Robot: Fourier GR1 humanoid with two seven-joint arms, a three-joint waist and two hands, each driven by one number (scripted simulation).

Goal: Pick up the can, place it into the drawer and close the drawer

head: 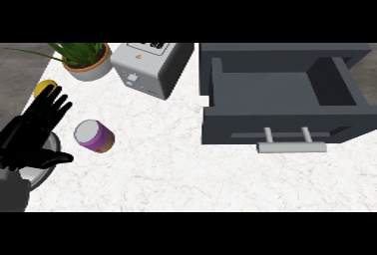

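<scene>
While the can stands upright on the white marble counter, nothing holds it. It is purple with a pale grey lid, and a bit of yellow shows at its lower end. It sits near the left side of the counter, well apart from the drawer.

On the left edge of the view is the robot's left hand. It is black, its fingers are straight and spread, and they point up. It holds nothing. The can is just beside it, to the right, but not touching it. Under the hand a round grey thing peeks out, and I cannot tell what it is. A small yellow thing shows just past the fingertips.

The dark grey drawer is pulled open at the right. Its silver handle sticks out toward the front.

At the back stand a potted plant and a grey toaster. The right hand does not show.
</scene>
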